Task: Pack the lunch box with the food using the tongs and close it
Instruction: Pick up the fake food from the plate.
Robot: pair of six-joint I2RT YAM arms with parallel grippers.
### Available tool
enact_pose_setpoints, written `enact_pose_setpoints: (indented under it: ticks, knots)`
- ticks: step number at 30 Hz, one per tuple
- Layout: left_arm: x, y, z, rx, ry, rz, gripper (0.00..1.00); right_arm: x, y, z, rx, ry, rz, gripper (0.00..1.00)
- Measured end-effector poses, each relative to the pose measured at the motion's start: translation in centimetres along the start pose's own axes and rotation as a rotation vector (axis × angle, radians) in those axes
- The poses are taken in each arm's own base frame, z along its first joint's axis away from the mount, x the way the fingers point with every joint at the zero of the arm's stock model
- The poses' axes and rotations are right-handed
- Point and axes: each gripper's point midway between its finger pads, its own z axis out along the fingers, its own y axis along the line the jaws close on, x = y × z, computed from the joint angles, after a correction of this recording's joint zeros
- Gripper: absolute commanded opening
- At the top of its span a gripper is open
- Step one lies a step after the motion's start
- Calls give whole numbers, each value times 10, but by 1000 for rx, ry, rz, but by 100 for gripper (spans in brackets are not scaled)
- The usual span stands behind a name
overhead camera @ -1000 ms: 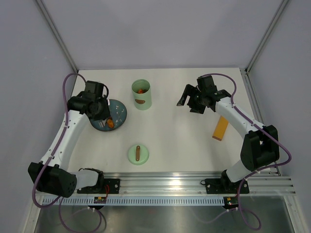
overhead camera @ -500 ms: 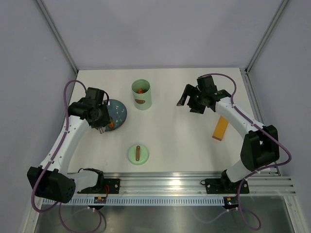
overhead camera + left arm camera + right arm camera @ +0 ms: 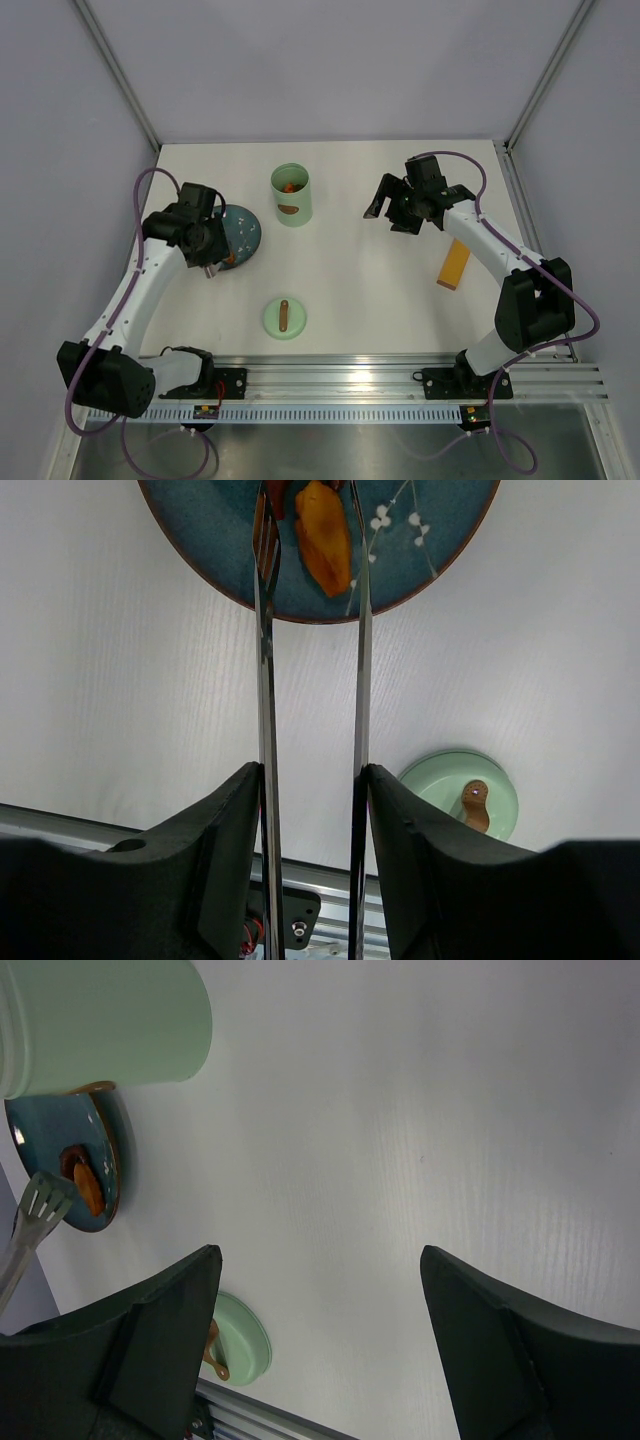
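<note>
My left gripper [image 3: 312, 780] is shut on the tongs [image 3: 265, 680], one finger pressed against each silver arm. The tong tips reach over the blue plate [image 3: 430, 550] and straddle an orange piece of food [image 3: 322, 538], with a red piece [image 3: 280, 495] by the left tip. The mint-green lunch box [image 3: 291, 195] stands upright and open behind the plate, with orange food [image 3: 289, 186] inside. Its lid [image 3: 284, 318] lies handle-up near the front edge. My right gripper [image 3: 392, 212] hangs open and empty over bare table to the right of the lunch box.
A flat orange-yellow strip [image 3: 454, 264] lies on the table under the right arm. The plate [image 3: 245, 232] sits left of the lunch box, partly covered by my left wrist [image 3: 203, 240]. An aluminium rail runs along the near edge.
My left wrist has drawn back a little toward the near left and now partly covers the orange piece in the top view. The right arm has not moved.
</note>
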Motion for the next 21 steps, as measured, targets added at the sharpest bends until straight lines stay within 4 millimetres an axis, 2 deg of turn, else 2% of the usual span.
enact_pose_setpoints:
  ticks: [9,13,16,21]
  knots:
    - [12,0,15,-8,48,9,49,0,0,0,-1,0,0,88]
    - [11,-3,19,-3,55,9,49,0,0,0,0,1,0,88]
    - [10,-5,22,0,56,9,44,0,0,0,0,1,0,89]
    - [11,-5,24,0,61,7,28,0,0,0,0,1,0,89]
